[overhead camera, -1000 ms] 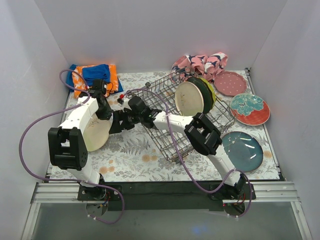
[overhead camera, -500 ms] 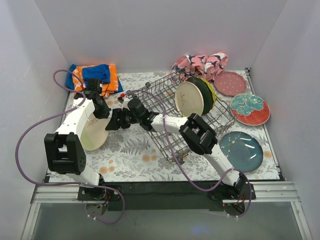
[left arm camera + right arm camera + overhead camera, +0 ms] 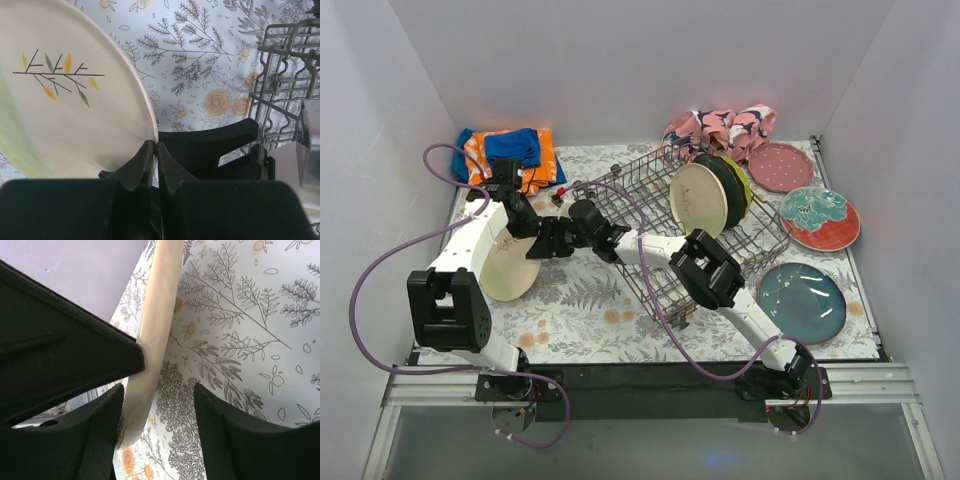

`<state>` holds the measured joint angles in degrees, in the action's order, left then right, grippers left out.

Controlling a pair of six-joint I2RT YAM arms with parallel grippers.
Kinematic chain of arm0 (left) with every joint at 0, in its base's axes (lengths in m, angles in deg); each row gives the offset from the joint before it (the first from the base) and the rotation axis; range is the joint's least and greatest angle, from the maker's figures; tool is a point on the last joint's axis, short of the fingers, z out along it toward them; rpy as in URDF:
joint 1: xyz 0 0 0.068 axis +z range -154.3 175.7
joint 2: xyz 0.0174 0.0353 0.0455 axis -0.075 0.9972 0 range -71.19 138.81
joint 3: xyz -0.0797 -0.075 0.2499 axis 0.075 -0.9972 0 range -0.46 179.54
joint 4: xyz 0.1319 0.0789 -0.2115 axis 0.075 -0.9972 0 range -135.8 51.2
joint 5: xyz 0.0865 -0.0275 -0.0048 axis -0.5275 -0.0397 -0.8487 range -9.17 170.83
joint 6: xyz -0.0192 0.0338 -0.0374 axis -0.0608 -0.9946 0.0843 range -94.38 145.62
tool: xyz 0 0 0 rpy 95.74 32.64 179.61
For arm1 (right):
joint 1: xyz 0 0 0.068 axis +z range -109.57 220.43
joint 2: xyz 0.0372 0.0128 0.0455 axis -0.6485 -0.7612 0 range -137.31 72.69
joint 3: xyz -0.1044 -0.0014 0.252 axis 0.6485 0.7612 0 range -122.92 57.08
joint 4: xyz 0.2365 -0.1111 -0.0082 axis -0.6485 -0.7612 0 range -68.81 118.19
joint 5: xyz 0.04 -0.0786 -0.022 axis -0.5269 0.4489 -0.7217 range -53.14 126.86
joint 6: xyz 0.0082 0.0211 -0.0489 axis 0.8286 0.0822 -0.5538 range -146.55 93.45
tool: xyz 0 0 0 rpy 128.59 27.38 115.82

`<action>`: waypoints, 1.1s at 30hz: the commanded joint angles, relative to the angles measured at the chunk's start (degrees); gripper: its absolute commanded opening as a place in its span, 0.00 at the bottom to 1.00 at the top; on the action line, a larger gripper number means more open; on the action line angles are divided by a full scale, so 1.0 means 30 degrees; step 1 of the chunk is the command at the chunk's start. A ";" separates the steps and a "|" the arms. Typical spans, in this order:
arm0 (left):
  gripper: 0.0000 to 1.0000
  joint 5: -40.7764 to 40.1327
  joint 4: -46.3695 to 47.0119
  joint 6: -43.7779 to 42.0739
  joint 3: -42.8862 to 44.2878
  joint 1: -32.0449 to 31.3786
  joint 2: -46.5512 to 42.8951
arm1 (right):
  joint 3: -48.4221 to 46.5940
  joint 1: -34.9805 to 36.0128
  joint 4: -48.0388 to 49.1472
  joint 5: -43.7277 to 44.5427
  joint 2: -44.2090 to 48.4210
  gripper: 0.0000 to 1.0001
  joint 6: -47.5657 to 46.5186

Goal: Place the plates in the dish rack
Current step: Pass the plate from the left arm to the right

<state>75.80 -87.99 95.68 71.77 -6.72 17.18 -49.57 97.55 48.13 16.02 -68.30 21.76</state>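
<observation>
Locate the dish rack (image 3: 760,235) at the centre of the worktop (image 3: 590,310). Stacked plates (image 3: 700,197) stand in its right rear end. To its right, you find the rear plate (image 3: 780,166), middle plate (image 3: 819,218) and front plate (image 3: 804,301) on the worktop. Left of it, the lone plate (image 3: 505,265) sits between the left tool (image 3: 154,146) and right tool (image 3: 159,390).

cream sprig plate (image 3: 505,265) tilted on edge – wire rack (image 3: 760,232) beside

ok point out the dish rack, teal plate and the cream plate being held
dish rack (image 3: 765,228), top view, right-hand wires
teal plate (image 3: 805,302), top view, centre
cream plate (image 3: 75,115), left wrist view, face
</observation>
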 commanded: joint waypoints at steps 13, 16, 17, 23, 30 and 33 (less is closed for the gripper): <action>0.06 0.0392 0.0723 0.0992 -0.0111 0.0599 -0.3003 | -0.0720 0.0002 0.2463 -0.0817 0.0062 0.11 0.0975; 0.25 -0.0280 0.0635 0.0992 0.0094 0.0775 -0.3881 | -0.0836 -0.0027 0.2492 -0.1138 0.0412 0.04 0.0626; 0.30 -0.0458 0.0519 0.0963 0.0153 0.0776 -0.4318 | -0.0894 -0.0027 0.2492 -0.1371 0.0472 0.02 0.0450; 0.56 -0.1570 0.0750 0.0436 0.0826 0.0776 -0.6662 | -0.1597 -0.0057 0.2230 -0.2571 0.1438 0.01 -0.0722; 0.71 -0.1603 0.1601 -0.0092 0.1236 0.0776 -0.9681 | -0.2681 -0.0086 -0.0022 -0.3629 0.2990 0.01 -0.1631; 0.72 -0.1340 0.1368 -0.0122 0.1616 0.0776 -1.0123 | -0.3062 -0.0174 -0.0902 -0.4038 0.3664 0.01 -0.1836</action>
<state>72.30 -84.52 96.43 73.98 -4.62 -11.29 -53.03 97.40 43.28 8.24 -66.55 17.98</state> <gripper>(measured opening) 0.710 0.250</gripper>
